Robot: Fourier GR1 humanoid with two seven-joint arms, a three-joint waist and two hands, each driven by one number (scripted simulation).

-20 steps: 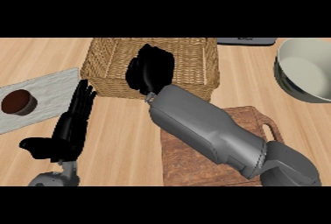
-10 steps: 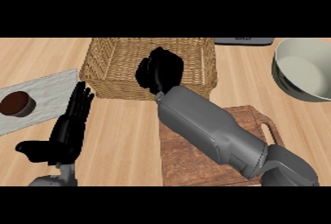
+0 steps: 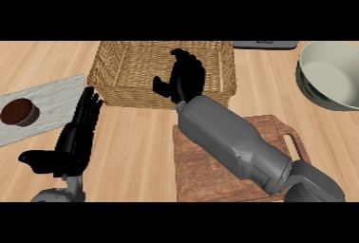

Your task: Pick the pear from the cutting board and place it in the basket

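Observation:
My right hand (image 3: 185, 79) is above the woven basket (image 3: 113, 71), over its right half, with its fingers partly open and its thumb out to the left. No pear shows in any part of the view; the hand and forearm hide part of the basket's inside. The brown cutting board (image 3: 210, 173) lies at the lower middle, largely under my right forearm, and its visible part is bare. My left hand (image 3: 76, 140) rests open at the lower left, fingers pointing up.
A large pale bowl (image 3: 334, 76) sits at the right edge. A grey mat (image 3: 49, 95) at the left carries a small brown cup (image 3: 19, 112). A dark flat object (image 3: 265, 45) lies beyond the basket's right corner.
The right hand's fingers have gone from curled to partly open over the basket, and the hand has shifted slightly right. The left hand has not moved.

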